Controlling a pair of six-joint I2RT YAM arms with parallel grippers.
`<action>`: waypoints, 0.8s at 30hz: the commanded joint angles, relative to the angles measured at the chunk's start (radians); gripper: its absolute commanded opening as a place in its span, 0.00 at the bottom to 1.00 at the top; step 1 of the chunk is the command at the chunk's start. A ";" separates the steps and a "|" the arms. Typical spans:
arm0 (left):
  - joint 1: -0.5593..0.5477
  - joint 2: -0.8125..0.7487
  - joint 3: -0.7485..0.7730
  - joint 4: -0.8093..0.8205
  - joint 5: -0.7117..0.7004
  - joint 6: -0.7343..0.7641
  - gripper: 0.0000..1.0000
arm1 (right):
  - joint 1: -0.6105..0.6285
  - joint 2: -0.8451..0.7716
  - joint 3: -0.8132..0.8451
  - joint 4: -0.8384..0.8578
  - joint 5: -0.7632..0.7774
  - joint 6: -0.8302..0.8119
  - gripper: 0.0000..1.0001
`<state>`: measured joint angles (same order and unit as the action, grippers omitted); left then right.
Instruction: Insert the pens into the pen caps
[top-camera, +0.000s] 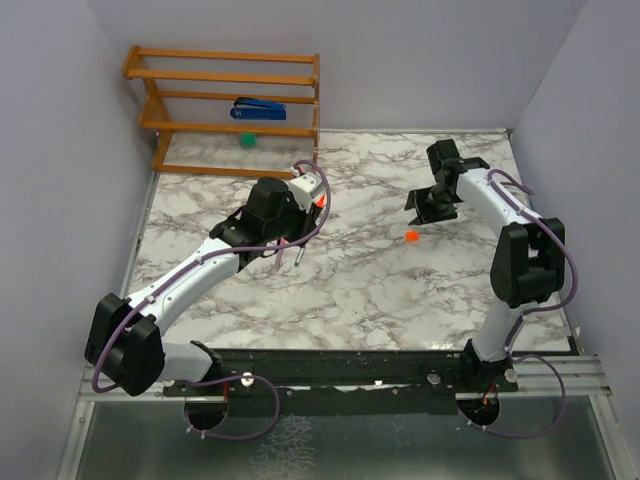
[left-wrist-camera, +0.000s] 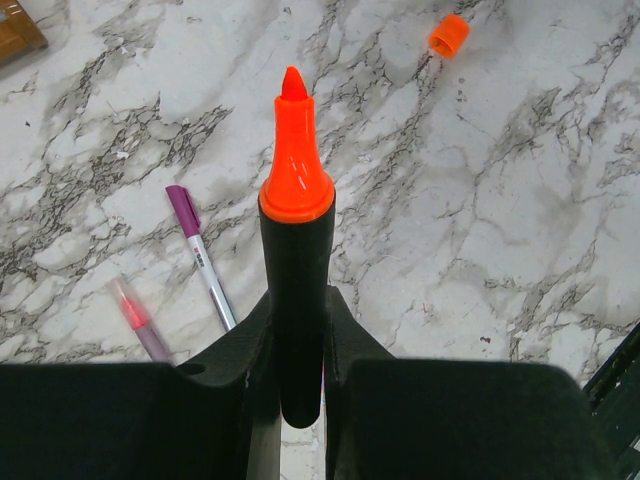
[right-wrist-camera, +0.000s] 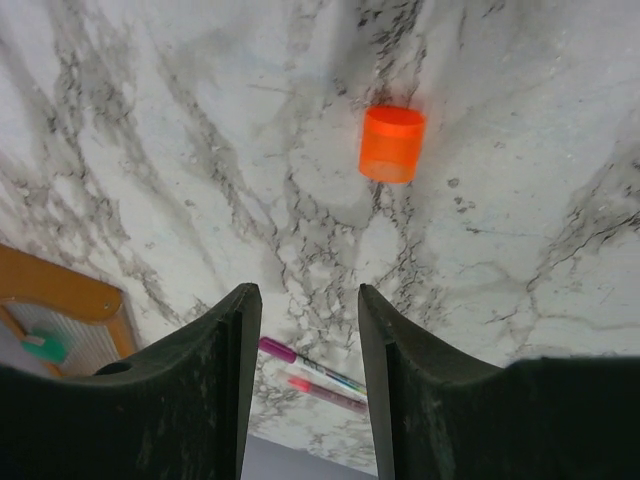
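Gripping the black marker (left-wrist-camera: 296, 270) by its barrel, the left gripper (left-wrist-camera: 296, 345) is pointing the orange tip outward. The right gripper (right-wrist-camera: 305, 330), half-open and empty, is hovering near the orange cap (right-wrist-camera: 392, 144) on the marble table (top-camera: 350, 285). The capping step is likely calling for grasping that cap and then aligning it.

The left arm (top-camera: 185, 280) and right arm (top-camera: 492, 203) have white link shells between bulky black joint housings, with thin purple cables (top-camera: 97, 355) looping along them. The left gripper (left-wrist-camera: 297, 300) and right gripper (right-wrist-camera: 305, 295) carry thick matte-black fingers; the black base rail (top-camera: 350, 366) shows silver screws.
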<state>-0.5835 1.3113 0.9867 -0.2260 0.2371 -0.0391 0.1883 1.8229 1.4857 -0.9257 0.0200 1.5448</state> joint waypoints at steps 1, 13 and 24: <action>0.005 -0.010 0.010 -0.006 -0.014 0.017 0.00 | -0.047 0.000 -0.083 0.005 -0.065 -0.008 0.48; 0.011 0.023 0.012 -0.006 -0.020 0.016 0.00 | -0.085 0.132 0.000 0.017 -0.117 -0.094 0.49; 0.016 0.052 0.012 -0.007 -0.028 0.019 0.00 | -0.085 0.185 -0.009 -0.001 -0.177 -0.121 0.53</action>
<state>-0.5751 1.3544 0.9867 -0.2264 0.2340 -0.0380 0.1043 1.9976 1.4765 -0.9070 -0.1257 1.4380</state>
